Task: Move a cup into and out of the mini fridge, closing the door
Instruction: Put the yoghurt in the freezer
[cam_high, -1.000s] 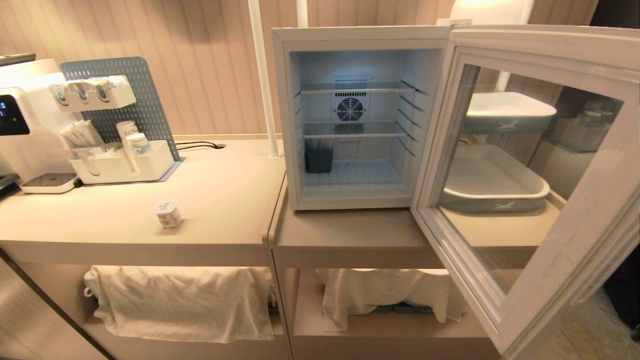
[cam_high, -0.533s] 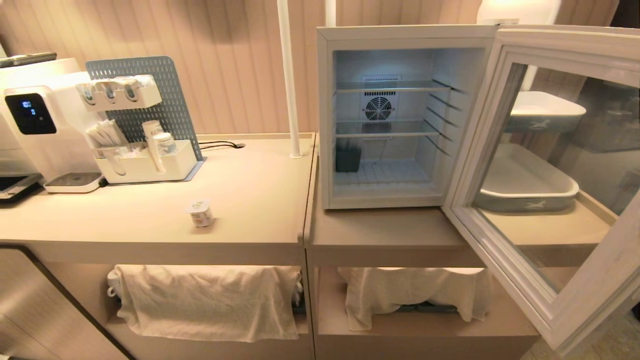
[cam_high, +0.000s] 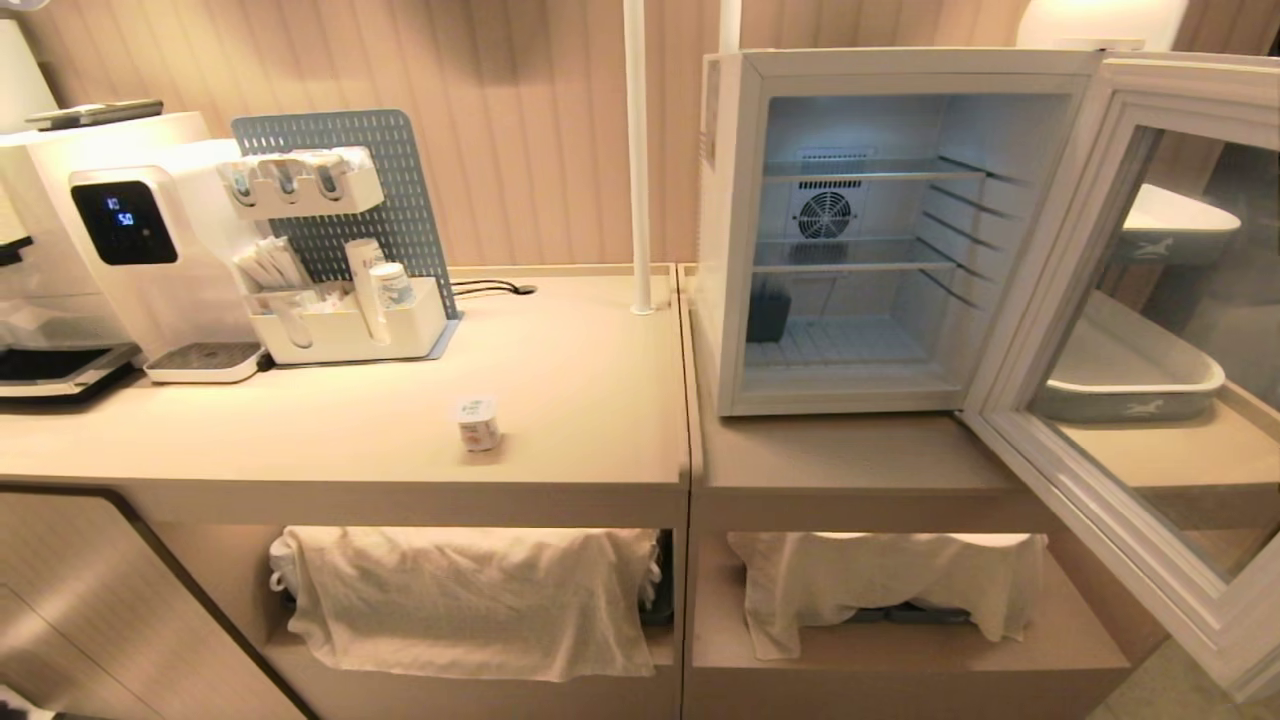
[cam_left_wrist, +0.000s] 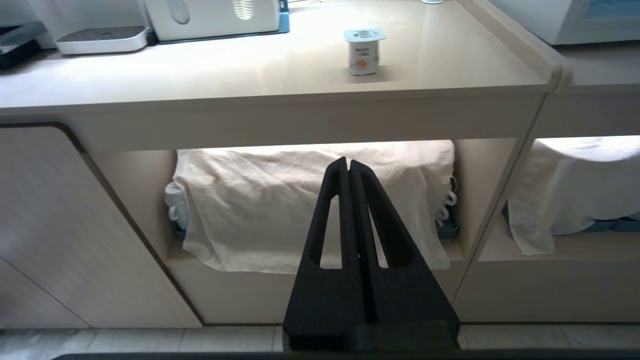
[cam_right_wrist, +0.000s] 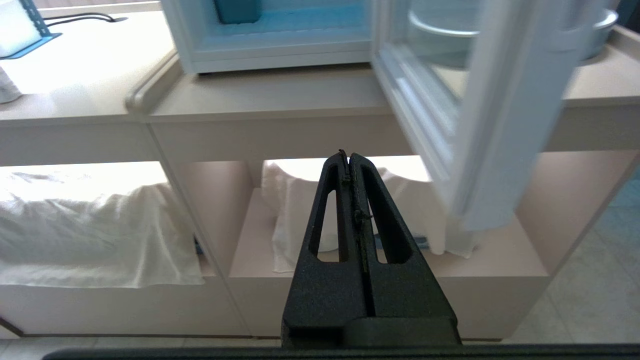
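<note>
The tiny white cup (cam_high: 479, 424) with an orange label stands upright on the beige counter, well left of the mini fridge (cam_high: 722, 240); the left wrist view shows the cup (cam_left_wrist: 364, 50) too. The fridge stands with its door (cam_high: 1100, 330) swung wide open to the right, its glass shelves lit and a dark container at the bottom. Neither arm shows in the head view. My left gripper (cam_left_wrist: 348, 162) is shut and empty, low in front of the cabinet below the cup. Shut and empty as well, my right gripper (cam_right_wrist: 348, 155) hangs below the counter under the fridge (cam_right_wrist: 280, 50), near the open door (cam_right_wrist: 490, 125).
A white water dispenser (cam_high: 130, 250) and a pegboard organiser (cam_high: 340, 260) with paper cups stand at the counter's back left. A white pole (cam_high: 637, 160) rises beside the fridge. Grey-white trays (cam_high: 1130, 380) lie behind the door. Cloths (cam_high: 470, 600) cover the lower shelves.
The whole scene has shifted right in the head view, so the camera has moved left. The cup, fridge and door keep their places relative to each other.
</note>
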